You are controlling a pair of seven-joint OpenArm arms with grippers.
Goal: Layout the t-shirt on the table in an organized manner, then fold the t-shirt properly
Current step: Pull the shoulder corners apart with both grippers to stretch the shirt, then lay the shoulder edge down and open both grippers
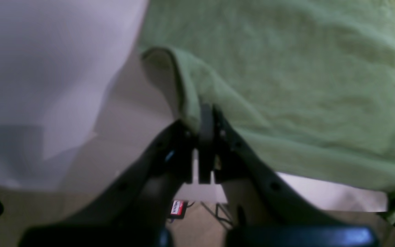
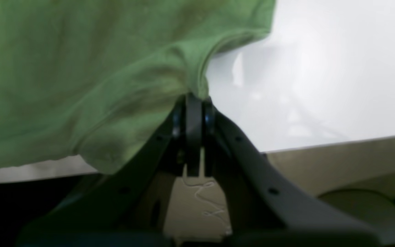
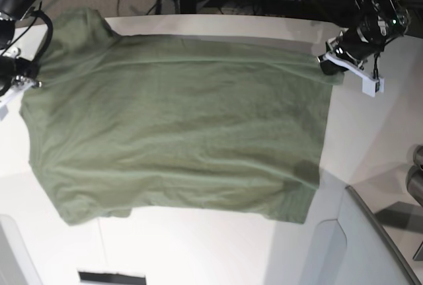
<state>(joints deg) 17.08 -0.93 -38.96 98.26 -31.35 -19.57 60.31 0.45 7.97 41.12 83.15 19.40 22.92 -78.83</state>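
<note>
T-shirt (image 3: 178,126) stretches over the table (image 3: 198,245) between left gripper (image 1: 206,113) and right gripper (image 2: 194,99), both clamped on its edge.

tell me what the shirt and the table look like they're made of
The shirt looks like soft knit cotton, matte olive: it drapes, wrinkles and has a stitched hem. The table looks like a hard, smooth white top, maybe laminate or plastic, with a faint sheen.

T-shirt (image 3: 178,126) partly lifted off the table (image 3: 370,139)
</note>
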